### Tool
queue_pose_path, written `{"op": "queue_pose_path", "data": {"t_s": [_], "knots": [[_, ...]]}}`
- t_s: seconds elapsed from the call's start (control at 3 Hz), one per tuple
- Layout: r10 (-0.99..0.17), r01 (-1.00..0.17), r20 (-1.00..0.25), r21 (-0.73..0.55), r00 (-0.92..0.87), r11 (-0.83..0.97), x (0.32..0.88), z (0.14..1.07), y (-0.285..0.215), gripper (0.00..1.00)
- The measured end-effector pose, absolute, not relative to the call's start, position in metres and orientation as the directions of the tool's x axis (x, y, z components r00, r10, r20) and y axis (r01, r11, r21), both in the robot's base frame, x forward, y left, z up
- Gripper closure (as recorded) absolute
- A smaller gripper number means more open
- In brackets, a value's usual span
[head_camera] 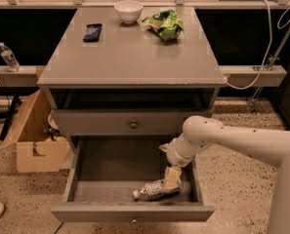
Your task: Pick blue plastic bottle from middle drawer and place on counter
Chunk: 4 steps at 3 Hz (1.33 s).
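The blue plastic bottle (pixel 156 189) lies on its side near the front right of the open middle drawer (pixel 110 162), white cap pointing left. My gripper (pixel 169 165) reaches down into the drawer's right side on the white arm (pixel 232 140). It is open. One beige finger (pixel 172 177) hangs right over the bottle's right end, touching or almost touching it. The other finger (pixel 163 147) shows further back. The counter (pixel 130 52) is the cabinet's grey top above.
On the counter stand a white bowl (pixel 128 10), a green snack bag (pixel 165 24) and a dark phone-like item (pixel 93 32). The closed upper drawer front (pixel 133 125) is above the open drawer. A cardboard box (pixel 34 130) sits left. Another bottle (pixel 9 56) stands on the left ledge.
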State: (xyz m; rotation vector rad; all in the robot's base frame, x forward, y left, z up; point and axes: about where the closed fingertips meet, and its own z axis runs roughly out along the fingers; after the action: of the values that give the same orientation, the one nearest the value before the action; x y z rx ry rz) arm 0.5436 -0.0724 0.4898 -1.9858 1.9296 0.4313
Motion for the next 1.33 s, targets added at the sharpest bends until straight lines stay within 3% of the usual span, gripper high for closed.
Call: {"op": "queue_pose_path", "data": {"t_s": [1.33], "knots": [[-0.900,-0.990,-0.414,-0.095,0.135,-0.104,0.562,0.406,-0.069,0.00]]}}
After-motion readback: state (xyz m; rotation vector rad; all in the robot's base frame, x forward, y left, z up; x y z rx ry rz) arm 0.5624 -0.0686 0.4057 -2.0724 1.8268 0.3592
